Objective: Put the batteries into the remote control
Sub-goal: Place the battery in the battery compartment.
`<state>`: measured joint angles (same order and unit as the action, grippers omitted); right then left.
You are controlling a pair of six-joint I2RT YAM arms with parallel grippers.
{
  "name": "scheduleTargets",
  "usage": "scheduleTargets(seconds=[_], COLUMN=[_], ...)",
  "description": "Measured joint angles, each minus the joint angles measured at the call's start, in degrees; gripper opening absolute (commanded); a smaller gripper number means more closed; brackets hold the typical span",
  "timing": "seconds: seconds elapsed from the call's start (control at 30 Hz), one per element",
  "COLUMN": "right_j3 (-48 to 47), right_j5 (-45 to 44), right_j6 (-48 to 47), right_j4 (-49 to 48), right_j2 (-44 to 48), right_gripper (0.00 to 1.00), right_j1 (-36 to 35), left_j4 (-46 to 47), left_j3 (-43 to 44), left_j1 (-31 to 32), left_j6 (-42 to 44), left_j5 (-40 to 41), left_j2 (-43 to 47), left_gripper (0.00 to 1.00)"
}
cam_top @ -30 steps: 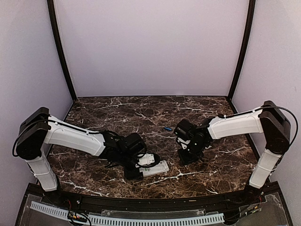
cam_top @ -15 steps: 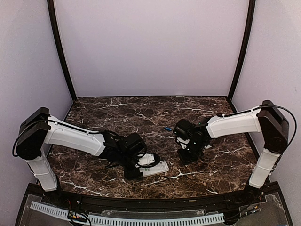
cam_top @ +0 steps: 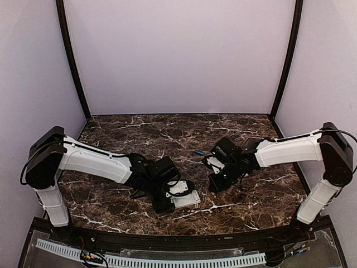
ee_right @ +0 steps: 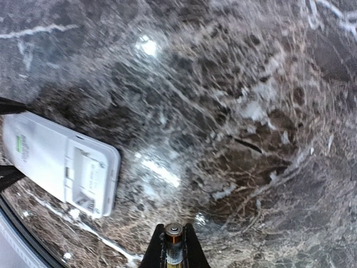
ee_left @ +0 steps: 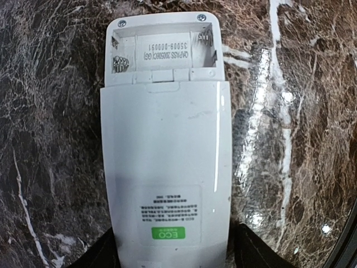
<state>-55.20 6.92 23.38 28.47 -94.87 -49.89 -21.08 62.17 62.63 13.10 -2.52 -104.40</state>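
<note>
1. Currently the step in hand is judged to be the transfer of the first cell toward the handset. Nothing is loaded yet.
2. Remote control (ee_left: 167, 167): it lies back-up on the table (ee_left: 290, 139), near the front edge on the left arm's side. Its battery compartment (ee_left: 162, 53) stands open and empty, with coil spring contacts visible inside.
3. Left fingers (ee_left: 103, 258): they are set wide apart, one against each long edge of the remote control at the end opposite the battery compartment. They hold the handset steady on the table.
4. Right fingers (ee_right: 154, 255): they are closed almost fully on the held battery (ee_right: 174, 237), which is seen end-on with its metal terminal facing the wrist camera. This assembly sits to the right of the remote control and apart from it.
5. Spare battery (cam_top: 198, 152): this blue cell lies loose on the table farther back, between the two arms and well apart from the remote control.
6. The next move calls for bringing the held battery over the battery compartment and turning it parallel to one bay. Its flat end then goes against a spring and the cell is pressed down until seated. Polarity marks are too small to read, so orientation must be confirmed at the bay.
7. A firm hold by the left fingers is advised during insertion, because spring pressure could slide the handset.
</note>
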Motion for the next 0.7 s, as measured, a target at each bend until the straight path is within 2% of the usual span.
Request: scheduleTargets(seconds=[0.27, 0.5, 0.7], right_j3=[7.21, 11.41, 11.63], right_j5=[3.98, 4.02, 3.69], right_j6=[1.09, 2.75, 2.80], right_j4=[-17.46, -32.33, -38.97], right_j2=[5.75, 5.05, 2.14], right_gripper=[0.00, 0.00, 0.00], right_j1=[-0.57, -5.16, -5.86], left_j4=[-0.22, -0.15, -0.02], left_j3=[0.46, 0.46, 0.46], left_j1=[0.48, 0.55, 0.61], left_j6=[-4.22, -6.34, -6.99], left_j5=[-0.02, -0.04, -0.02], left_j2=[-0.39, -0.57, -0.61], left_gripper=[0.71, 0.69, 0.69])
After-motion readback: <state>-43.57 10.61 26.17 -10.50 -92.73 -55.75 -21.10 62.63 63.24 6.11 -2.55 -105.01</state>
